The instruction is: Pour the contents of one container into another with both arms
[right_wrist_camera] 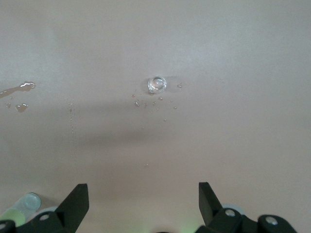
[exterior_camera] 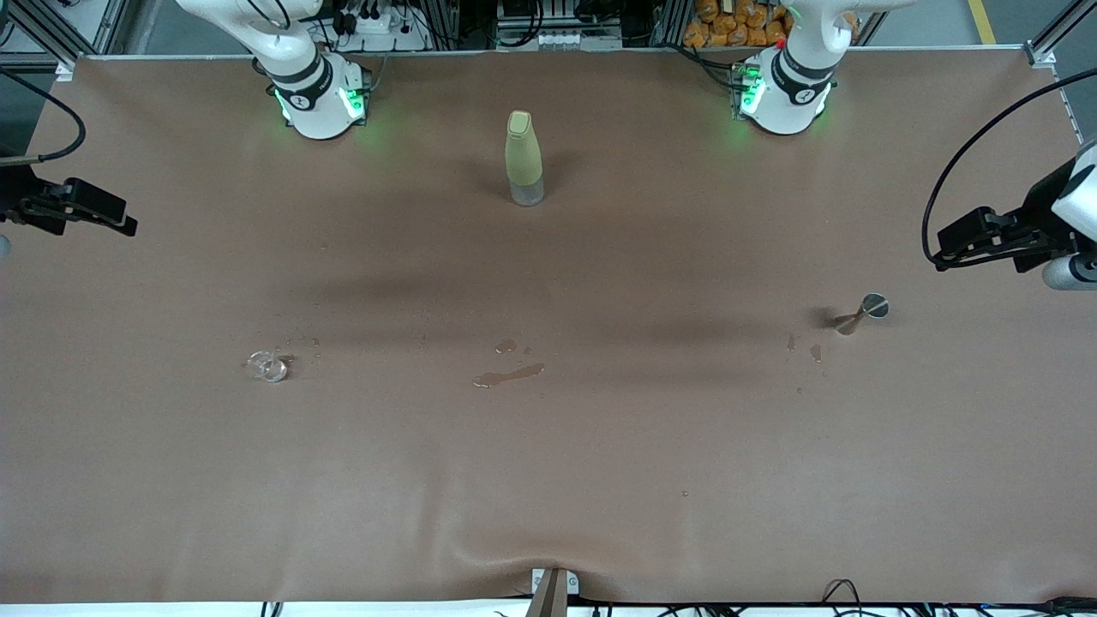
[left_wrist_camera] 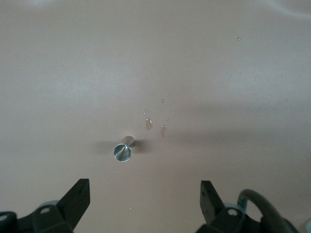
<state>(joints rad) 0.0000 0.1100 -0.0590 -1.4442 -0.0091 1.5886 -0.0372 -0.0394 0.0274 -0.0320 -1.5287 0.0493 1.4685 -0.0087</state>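
An olive-green bottle [exterior_camera: 524, 158] with a clear base stands upright mid-table, between the two arm bases. A small clear glass [exterior_camera: 268, 366] [right_wrist_camera: 157, 84] sits toward the right arm's end, with droplets around it. A metal jigger [exterior_camera: 861, 313] [left_wrist_camera: 123, 150] stands toward the left arm's end. My left gripper [exterior_camera: 947, 250] [left_wrist_camera: 145, 187] hovers open over the table's edge at the left arm's end, beside the jigger, holding nothing. My right gripper [exterior_camera: 127, 224] [right_wrist_camera: 144, 189] hovers open and empty over the table's edge at the right arm's end.
A brown puddle [exterior_camera: 507, 374] and smaller drops lie mid-table, nearer the front camera than the bottle. More drops [exterior_camera: 814, 350] [left_wrist_camera: 149, 124] lie beside the jigger. The brown table cover [exterior_camera: 548, 497] is wrinkled at its front edge.
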